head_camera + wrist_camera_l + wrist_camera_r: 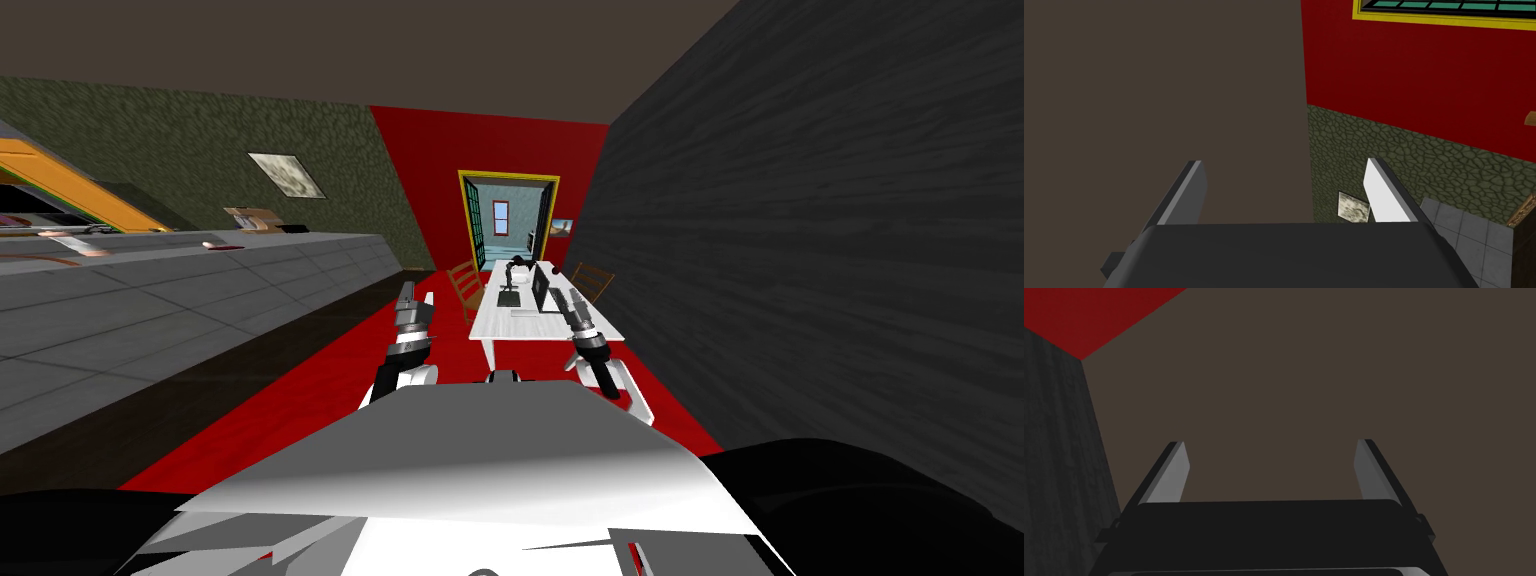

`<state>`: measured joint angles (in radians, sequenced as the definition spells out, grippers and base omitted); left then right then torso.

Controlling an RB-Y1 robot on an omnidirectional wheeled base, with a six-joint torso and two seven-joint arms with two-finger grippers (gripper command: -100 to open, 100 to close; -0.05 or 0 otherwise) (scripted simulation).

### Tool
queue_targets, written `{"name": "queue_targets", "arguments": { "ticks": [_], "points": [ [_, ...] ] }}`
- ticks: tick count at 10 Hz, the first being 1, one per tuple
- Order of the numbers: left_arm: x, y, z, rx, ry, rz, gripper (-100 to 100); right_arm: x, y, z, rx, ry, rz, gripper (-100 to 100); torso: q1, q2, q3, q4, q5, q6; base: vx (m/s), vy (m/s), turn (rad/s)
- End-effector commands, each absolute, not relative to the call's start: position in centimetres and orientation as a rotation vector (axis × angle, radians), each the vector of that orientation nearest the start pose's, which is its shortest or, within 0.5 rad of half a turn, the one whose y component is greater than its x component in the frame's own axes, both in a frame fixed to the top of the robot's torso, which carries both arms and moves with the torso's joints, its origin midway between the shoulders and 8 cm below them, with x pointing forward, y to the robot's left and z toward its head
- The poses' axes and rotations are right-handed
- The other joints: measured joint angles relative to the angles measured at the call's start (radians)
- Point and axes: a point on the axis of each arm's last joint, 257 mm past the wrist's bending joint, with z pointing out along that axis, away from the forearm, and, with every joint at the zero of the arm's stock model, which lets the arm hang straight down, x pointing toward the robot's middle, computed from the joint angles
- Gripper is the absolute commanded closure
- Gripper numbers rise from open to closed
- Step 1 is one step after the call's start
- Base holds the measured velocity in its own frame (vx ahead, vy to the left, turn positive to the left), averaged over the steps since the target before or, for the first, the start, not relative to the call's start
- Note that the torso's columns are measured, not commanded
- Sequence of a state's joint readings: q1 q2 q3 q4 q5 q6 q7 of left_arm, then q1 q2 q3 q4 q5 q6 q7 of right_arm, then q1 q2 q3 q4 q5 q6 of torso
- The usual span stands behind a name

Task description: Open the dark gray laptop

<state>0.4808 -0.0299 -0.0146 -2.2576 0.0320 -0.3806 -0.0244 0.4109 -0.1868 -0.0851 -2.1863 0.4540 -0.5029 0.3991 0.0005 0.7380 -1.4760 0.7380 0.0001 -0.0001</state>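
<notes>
A: Which step is in hand?

B: The approach, I judge. Left claw point(1284, 172): blades wide, nothing between them, up in open air. Ahead, well apart from both arms, a white tabletop point(500, 325). On it lies the laptop point(508, 298), as I take it: a dark upright panel, lid seemingly up, too small to be sure.

A: And the right side?

B: Right claw point(1271, 450): also wide, empty, touching nothing. The next move calls for driving the base up to the tabletop before any reach.
</notes>
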Motion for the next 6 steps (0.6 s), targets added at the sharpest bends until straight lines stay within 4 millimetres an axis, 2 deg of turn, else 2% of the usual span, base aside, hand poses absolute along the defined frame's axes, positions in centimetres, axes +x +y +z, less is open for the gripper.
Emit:
{"name": "queue_targets", "arguments": {
  "ticks": [1,6],
  "points": [
    [36.8,28.2,-0.3,-0.792,0.660,-1.294,0,38.6,-24.4,-1.3,-0.070,1.010,0.425,-100,-0.001,0.000,0.000,0.000,0.000,0.000,0.007,0.041,0.033],
    [36.8,28.2,-0.3,-0.792,0.660,-1.294,0,39.7,-25.2,-2.5,-0.207,1.037,0.206,-100,-0.001,0.000,0.000,0.000,0.000,0.000,0.009,0.033,0.023]
  ]
}}
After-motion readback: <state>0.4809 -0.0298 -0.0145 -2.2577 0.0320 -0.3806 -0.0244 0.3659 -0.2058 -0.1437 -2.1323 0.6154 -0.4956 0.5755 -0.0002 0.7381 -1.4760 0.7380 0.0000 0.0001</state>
